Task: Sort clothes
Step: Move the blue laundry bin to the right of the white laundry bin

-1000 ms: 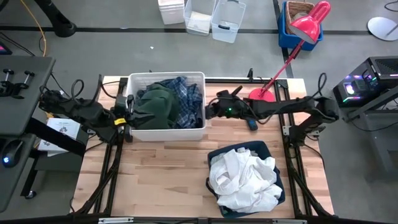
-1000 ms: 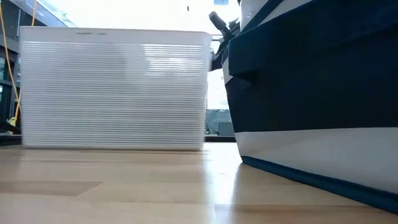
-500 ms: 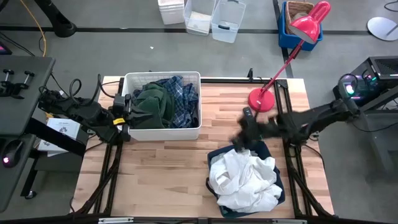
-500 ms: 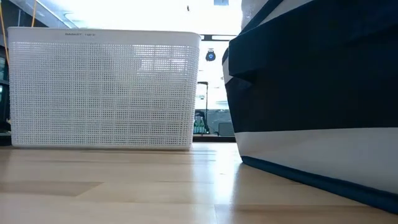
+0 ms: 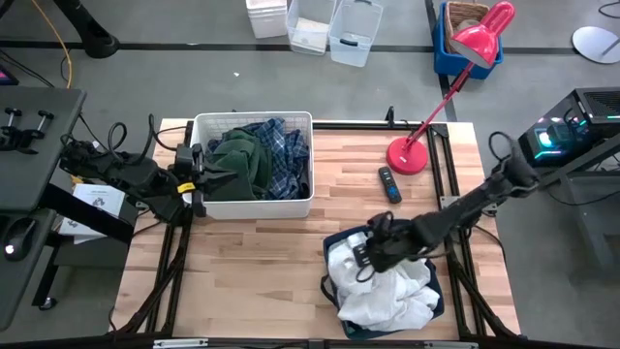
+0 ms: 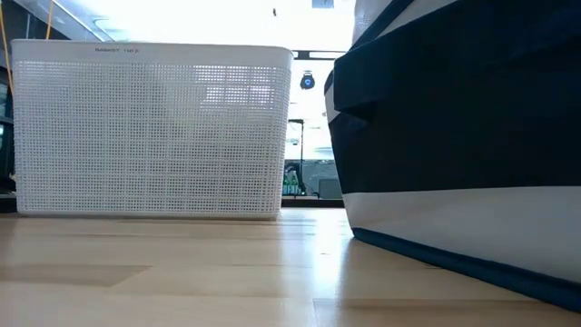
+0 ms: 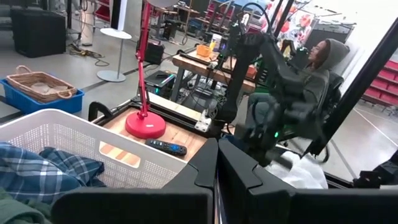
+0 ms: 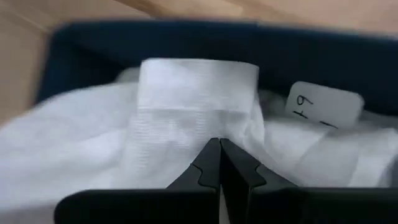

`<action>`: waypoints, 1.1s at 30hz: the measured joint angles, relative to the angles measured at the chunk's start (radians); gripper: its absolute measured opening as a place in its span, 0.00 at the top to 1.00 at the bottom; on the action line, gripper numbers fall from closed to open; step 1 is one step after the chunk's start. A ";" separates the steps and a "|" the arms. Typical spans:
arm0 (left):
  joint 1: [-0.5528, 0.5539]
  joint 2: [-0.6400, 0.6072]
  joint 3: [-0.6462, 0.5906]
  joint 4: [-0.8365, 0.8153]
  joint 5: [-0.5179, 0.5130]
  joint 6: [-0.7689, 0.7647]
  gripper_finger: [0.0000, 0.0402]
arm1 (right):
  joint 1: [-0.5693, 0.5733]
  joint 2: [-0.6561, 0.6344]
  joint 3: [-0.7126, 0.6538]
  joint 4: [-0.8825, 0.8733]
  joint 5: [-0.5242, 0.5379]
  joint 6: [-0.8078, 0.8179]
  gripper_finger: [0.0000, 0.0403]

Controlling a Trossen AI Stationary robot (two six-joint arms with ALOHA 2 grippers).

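A dark green garment (image 5: 237, 165) and a blue-and-white plaid shirt (image 5: 286, 155) lie in the white plastic bin (image 5: 254, 206) at the far left. The white clothes (image 5: 383, 286) fill the navy fabric bin (image 5: 428, 242) at the near right. I make out no dark grey garment. My left gripper (image 5: 199, 182) is shut at the white bin's left wall, over its rim (image 7: 93, 134). My right gripper (image 5: 363, 254) is shut, its tips (image 8: 219, 146) at a white folded band (image 8: 193, 106) on top of the pile. My right gripper's shut fingertips point slanting down at the white band (image 8: 205, 134) in the navy bin. I cannot tell whether they touch it. My left gripper touches nothing that shows.
A red desk lamp (image 5: 407, 155) and a black remote (image 5: 388, 184) stand on the table's far right. Bare wood (image 5: 242, 281) lies near the front left. In the low view the white bin (image 6: 154, 127) and the navy bin (image 6: 454, 136) block the table. A person (image 7: 317, 68) sits beyond the table.
My right gripper has left the white bin's right wall and swung toward the table's near edge, down over the white clothes in the navy bin. The white bin has slid a little toward the table's left edge.
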 joint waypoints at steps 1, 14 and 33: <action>0.000 0.000 0.000 0.001 0.000 -0.001 1.00 | -0.012 0.024 0.000 0.011 -0.024 -0.006 1.00; 0.000 0.000 0.000 0.000 0.000 -0.019 1.00 | -0.260 0.125 0.000 0.029 0.070 -0.125 1.00; 0.000 -0.011 0.000 -0.002 0.001 0.008 1.00 | -0.905 0.119 0.000 0.360 0.007 -0.844 1.00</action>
